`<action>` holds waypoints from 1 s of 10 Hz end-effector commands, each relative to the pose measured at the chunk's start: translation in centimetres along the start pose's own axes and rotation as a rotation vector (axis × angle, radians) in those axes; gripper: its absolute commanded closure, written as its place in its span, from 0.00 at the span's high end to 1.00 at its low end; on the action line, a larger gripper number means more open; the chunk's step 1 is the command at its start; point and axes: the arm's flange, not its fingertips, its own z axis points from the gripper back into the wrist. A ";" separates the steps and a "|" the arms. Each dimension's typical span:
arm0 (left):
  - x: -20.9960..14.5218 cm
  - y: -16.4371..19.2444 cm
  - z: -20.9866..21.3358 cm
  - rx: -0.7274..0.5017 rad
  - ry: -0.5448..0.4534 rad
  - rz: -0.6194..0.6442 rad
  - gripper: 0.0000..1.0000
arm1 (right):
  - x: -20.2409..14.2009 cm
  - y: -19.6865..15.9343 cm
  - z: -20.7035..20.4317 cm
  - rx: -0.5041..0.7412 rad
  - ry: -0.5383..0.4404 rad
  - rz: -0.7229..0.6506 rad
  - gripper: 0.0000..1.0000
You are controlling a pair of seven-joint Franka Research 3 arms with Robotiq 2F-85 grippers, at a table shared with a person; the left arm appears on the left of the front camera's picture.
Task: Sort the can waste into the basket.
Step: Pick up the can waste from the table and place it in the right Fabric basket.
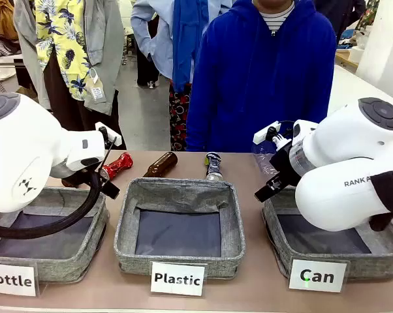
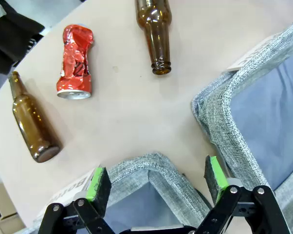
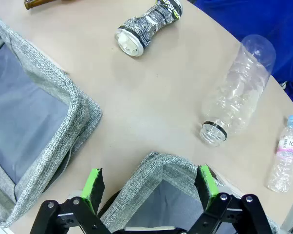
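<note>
Along the table's far edge, beyond the three baskets: shiny red crushed metal can (image 1: pixel 116 165) at far left, on its side. Dark crushed metal can (image 1: pixel 213 164), white print and silver end, lies mid-table, just behind the grey fabric basket labelled "Plastic" (image 1: pixel 128 225). Both cans are on bare tabletop, well apart from the grey fabric basket labelled "Can" (image 1: pixel 379 264) at near right. A brown glass bottle (image 1: pixel 160 164) lies between the cans.

Left gripper (image 2: pixel 157 179) hangs over a far corner of the grey fabric basket labelled "Bottle" (image 1: pixel 66 264), fingers wide apart, empty. Right gripper (image 3: pixel 149 186) hangs over the Can basket's far left corner, fingers spread, empty. Two clear plastic bottles (image 3: pixel 239 87) lie beyond it.
</note>
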 end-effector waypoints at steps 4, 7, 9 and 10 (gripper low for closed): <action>0.0 0.0 0.0 0.000 0.000 0.000 1.00 | 0.0 0.0 0.0 0.000 0.000 0.000 1.00; 0.0 0.0 0.0 0.000 0.000 0.000 1.00 | 0.0 0.0 0.0 0.000 0.000 0.000 1.00; 0.0 0.0 0.0 0.000 0.000 0.000 1.00 | 0.0 0.0 0.0 0.000 0.000 0.000 1.00; 0.0 0.0 0.0 0.000 0.000 0.000 1.00 | 0.0 0.0 0.0 0.000 0.000 0.000 1.00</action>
